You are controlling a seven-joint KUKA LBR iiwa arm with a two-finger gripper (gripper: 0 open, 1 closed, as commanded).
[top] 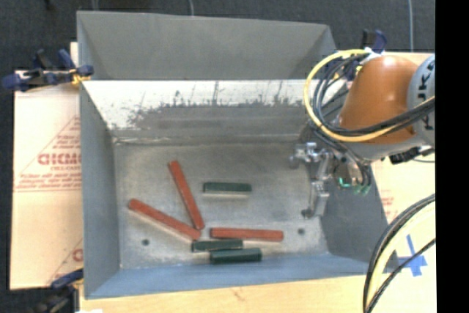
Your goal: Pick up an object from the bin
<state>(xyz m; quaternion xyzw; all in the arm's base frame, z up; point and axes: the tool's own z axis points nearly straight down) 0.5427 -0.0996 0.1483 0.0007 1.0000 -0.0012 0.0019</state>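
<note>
I cannot tell if the claw [316, 193] is wide. Over the grey metal bin's [99, 179] bare floor, away from the flat red sticks [246, 234], it might grab nothing.

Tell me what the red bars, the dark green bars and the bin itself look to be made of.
Red bars: matte, evenly coloured, straight-edged; probably painted wood or plastic, cannot tell which. Dark green bars: same shape and dull finish, so likely the same stuff. Bin: grey sheet metal with a dull finish, scuffed and scratched along its far wall.
</note>
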